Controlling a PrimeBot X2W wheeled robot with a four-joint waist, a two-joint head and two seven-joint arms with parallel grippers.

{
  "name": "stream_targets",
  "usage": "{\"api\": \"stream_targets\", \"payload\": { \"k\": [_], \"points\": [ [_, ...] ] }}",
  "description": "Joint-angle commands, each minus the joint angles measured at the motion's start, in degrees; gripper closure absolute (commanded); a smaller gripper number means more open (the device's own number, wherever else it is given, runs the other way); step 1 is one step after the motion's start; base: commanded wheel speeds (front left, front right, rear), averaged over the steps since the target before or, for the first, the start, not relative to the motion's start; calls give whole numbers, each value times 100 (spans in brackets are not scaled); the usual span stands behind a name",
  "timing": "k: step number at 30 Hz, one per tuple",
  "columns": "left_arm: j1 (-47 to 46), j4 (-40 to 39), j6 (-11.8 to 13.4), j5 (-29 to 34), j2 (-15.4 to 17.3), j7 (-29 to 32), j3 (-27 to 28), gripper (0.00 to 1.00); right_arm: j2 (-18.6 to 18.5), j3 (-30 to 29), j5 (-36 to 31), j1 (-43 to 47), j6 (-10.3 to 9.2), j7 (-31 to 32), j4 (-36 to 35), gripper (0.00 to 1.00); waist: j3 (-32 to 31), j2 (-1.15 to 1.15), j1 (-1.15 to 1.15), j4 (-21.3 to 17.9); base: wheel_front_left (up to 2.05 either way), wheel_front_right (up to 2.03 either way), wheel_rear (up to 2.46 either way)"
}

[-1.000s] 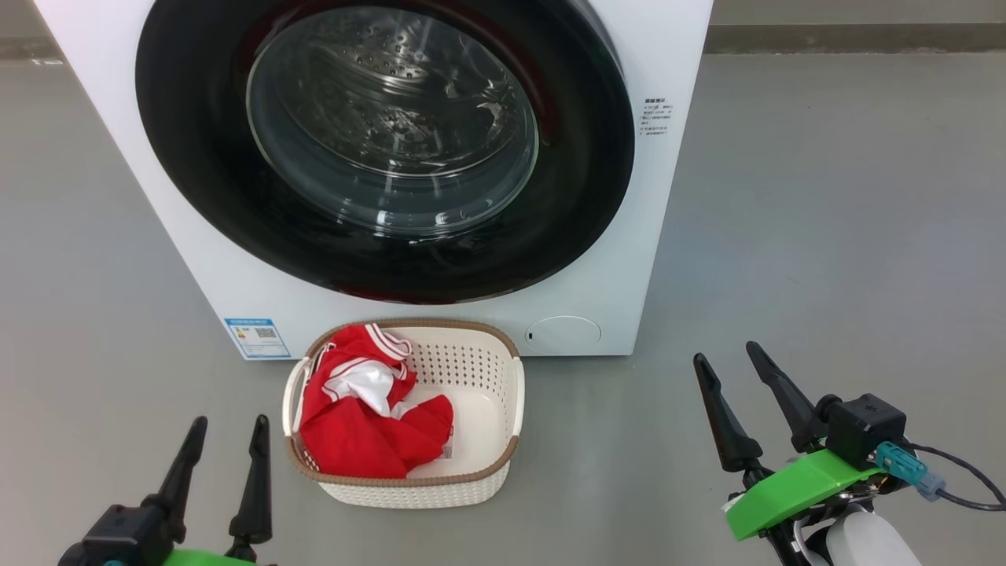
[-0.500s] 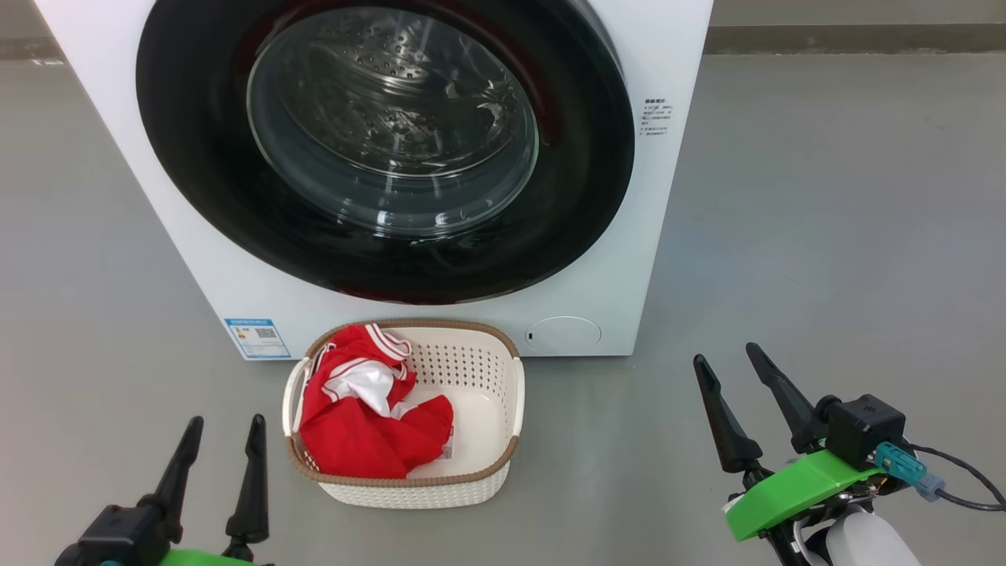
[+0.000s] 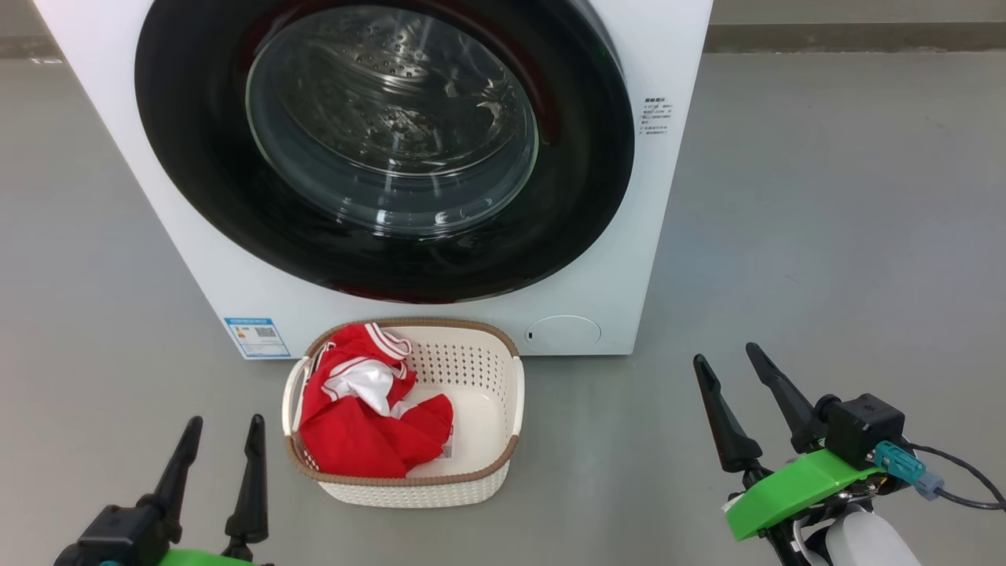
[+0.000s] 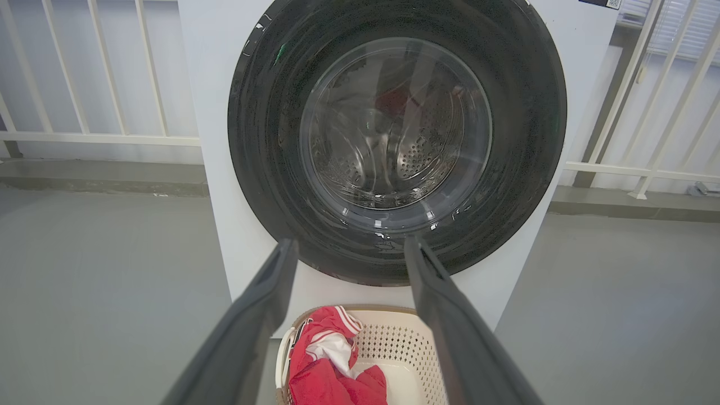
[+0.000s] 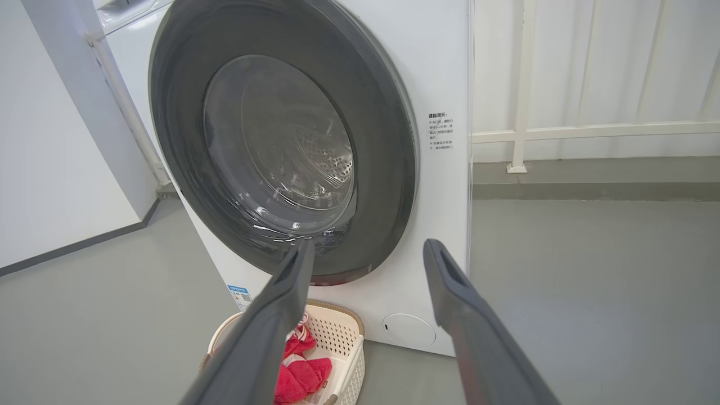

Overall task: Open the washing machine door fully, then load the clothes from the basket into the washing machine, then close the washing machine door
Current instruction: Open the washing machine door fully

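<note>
Standing on grey floor [image 3: 825, 196]: washer [image 3: 629, 236], top cut off by the frame. Door [image 3: 189, 157] shut flat against it, with the drum dim behind glare on the glass. Basket [image 3: 487, 369] just before the washer, below the door. Clothes [image 3: 354, 440] heaped in its left half, hiding much of its floor. Left gripper [image 3: 225, 421] at lower left, jaws spread wide, empty, wrist cut off. Right gripper [image 3: 725, 352] at lower right, jaws equally wide, empty, well apart from the basket.

Left wrist view: jaws frame the door's lower edge. Basket's near part cut off. Red smudge in the glass, nature unclear.

Right wrist view: one jaw hides part of basket and clothes. Door top cut off.
</note>
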Motion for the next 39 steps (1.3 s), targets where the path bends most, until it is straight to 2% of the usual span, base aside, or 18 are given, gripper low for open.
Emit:
{"api": "stream_targets", "payload": {
  "k": [1,22,39],
  "points": [
    [-284,-129,-18,8,89,-70,206,0,-25,131,14,-232,9,-68,-113,0,1,0,0,1,0,0,0],
    [-261,-152,-18,11,109,-70,179,0,-45,83,25,-286,9,-68,-69,0,75,0,0,22,0,0,0],
    [-432,-260,-18,4,117,-70,294,0,-150,-100,75,-835,9,-68,55,0,535,0,0,124,0,0,0]
  ]
}}
